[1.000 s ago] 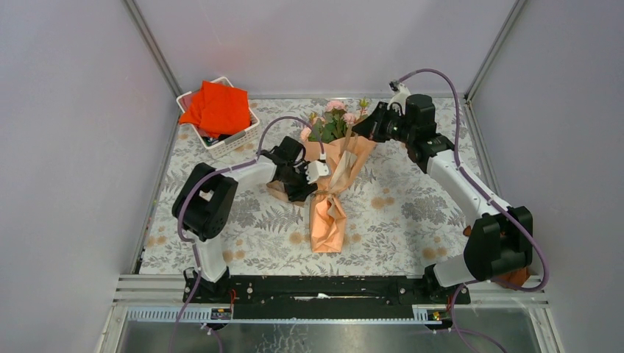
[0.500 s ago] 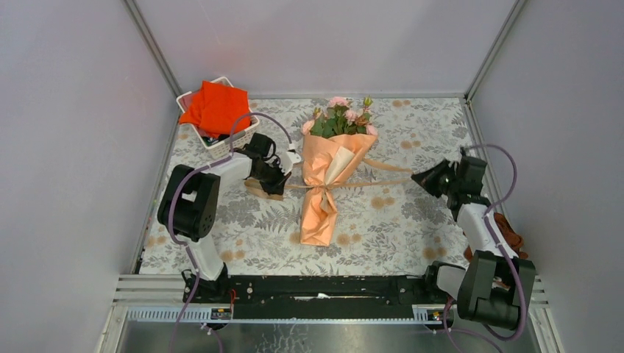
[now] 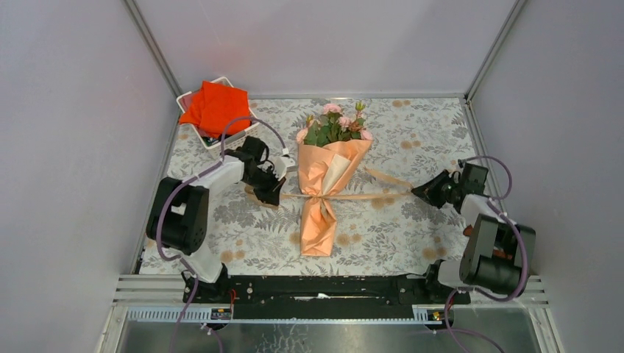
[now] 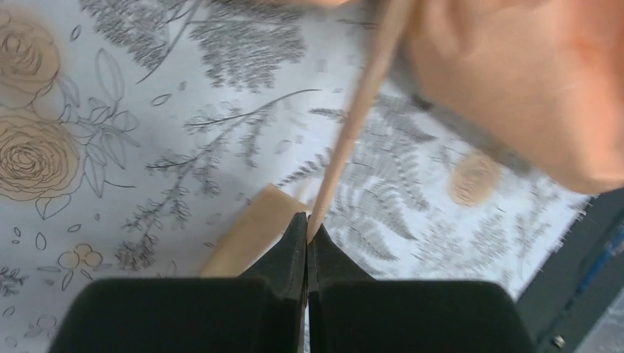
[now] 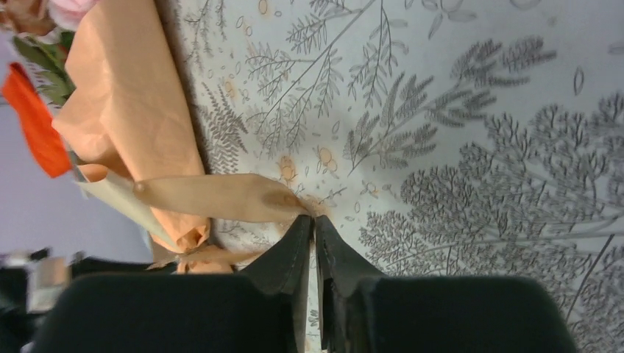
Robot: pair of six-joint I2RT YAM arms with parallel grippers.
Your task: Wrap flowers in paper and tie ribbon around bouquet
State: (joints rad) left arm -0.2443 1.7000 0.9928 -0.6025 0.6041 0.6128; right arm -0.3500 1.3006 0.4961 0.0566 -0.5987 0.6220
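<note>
L gripper, R gripper pulled apart; ribbon taut

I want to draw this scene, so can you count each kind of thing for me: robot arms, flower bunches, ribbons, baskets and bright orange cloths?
Robot arms: 2 (left arm, right arm)
Bouquet: 1
Ribbon: 1
Basket: 1
Orange-red cloth: 1
Total: 6

The left tool and right tool have drawn apart, apparently tightening the ribbon.
</note>
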